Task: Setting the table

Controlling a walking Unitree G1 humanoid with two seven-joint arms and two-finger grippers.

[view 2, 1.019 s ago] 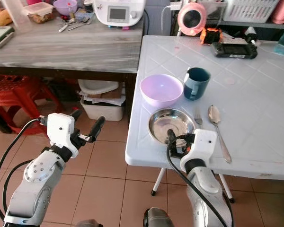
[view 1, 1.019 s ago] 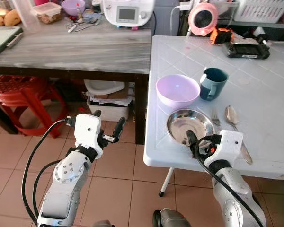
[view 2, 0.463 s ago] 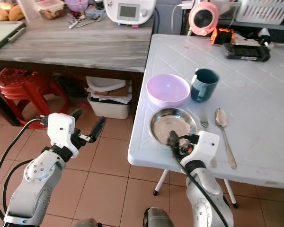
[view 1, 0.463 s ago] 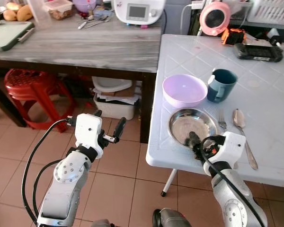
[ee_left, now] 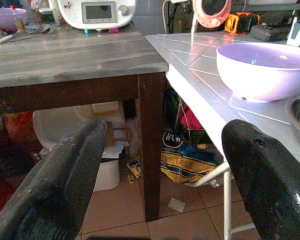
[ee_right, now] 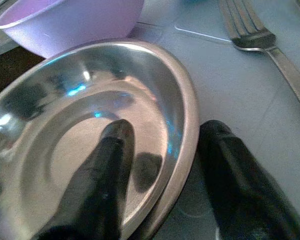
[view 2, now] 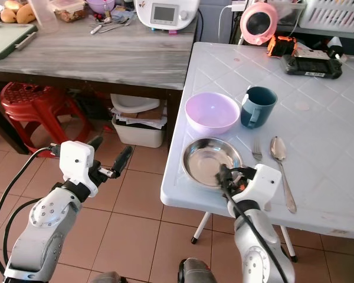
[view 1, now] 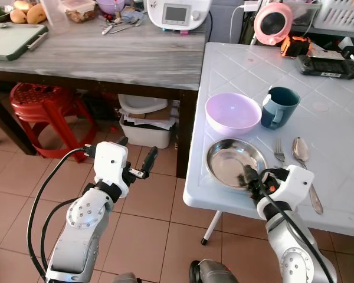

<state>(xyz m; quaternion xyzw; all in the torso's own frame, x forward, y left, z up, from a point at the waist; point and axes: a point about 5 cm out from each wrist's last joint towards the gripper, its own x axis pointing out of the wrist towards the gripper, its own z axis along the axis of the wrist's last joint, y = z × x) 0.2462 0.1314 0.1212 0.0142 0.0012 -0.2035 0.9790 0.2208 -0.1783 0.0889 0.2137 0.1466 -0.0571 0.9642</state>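
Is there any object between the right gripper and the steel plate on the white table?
Nothing visible does. The right gripper already straddles the steel plate rim, one finger inside the dish, the other outside on the white table.

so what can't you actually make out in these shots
- Fork: handle end hidden behind the right hand in the eye views.
- Whether that hand's fingers pinch the steel plate rim or just straddle it: right wrist view leaves a gap unclear.
- Clutter at the wooden counter back: too small, cut by the top edge.
- Inside of the teal mug: too dark.
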